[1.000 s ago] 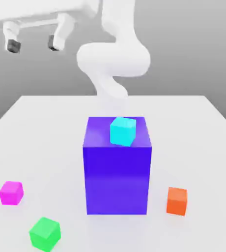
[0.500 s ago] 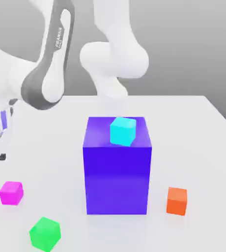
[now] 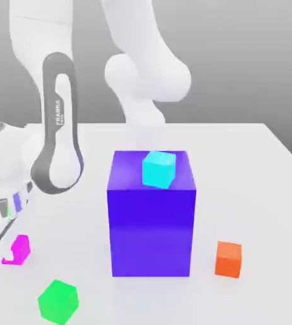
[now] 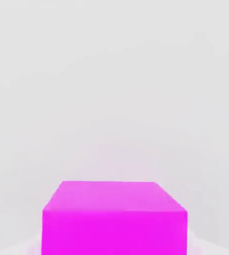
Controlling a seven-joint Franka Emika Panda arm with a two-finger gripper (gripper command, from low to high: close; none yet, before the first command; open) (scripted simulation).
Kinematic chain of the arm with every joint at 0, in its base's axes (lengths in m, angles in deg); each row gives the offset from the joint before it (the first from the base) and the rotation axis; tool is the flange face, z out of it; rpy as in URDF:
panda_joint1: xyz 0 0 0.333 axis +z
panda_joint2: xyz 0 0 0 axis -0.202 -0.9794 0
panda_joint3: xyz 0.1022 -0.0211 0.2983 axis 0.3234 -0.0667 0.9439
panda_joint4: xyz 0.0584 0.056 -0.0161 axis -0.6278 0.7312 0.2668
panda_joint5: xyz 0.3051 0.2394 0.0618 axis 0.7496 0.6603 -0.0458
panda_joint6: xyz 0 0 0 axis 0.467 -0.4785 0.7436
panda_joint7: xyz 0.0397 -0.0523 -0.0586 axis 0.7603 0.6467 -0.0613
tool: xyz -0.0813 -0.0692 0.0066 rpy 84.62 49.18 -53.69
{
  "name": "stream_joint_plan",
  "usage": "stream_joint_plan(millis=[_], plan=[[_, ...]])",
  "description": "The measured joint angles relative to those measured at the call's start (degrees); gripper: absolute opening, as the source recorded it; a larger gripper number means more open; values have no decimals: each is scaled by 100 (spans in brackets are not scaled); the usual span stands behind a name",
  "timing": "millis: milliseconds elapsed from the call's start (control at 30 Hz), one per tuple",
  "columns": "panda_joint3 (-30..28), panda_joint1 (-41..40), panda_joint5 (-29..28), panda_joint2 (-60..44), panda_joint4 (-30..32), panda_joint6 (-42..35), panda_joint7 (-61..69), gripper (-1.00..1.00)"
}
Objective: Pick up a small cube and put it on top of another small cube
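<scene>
Nearest you, the green cube (image 3: 58, 302) sits loose on the table. Just beyond it the gripper (image 3: 6, 244) crowds the magenta cube (image 3: 20, 248); you cannot tell its opening, so an off-centre approach could knock that smooth, sharp-edged block away. Farther back stands the glossy purple block (image 3: 151, 222), cyan cube (image 3: 159, 169) atop.

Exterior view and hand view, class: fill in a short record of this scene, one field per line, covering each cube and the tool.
magenta cube: on the table, exterior view's left, partly hidden by the tool
tool: down at the magenta cube
cyan cube: on top of the big blue block
green cube: on table, near front
orange cube: on table, exterior view's right of block
</scene>
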Motion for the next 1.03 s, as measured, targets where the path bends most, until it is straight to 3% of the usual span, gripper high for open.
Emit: stream_joint_plan(millis=[133,467,633,667,867,1033], plan=[[-151,144,-339,741,123,-614,-281,-100],[634,1336,-742,950,-759,-1696,-1534,-100],[700,1482,-842,184,-905,-1065,-1716,-100],[698,1489,-851,61,-912,-952,-1724,100],[696,1492,-856,0,-915,-900,-1728,100],[731,1464,-812,753,-876,-1616,-1697,100]])
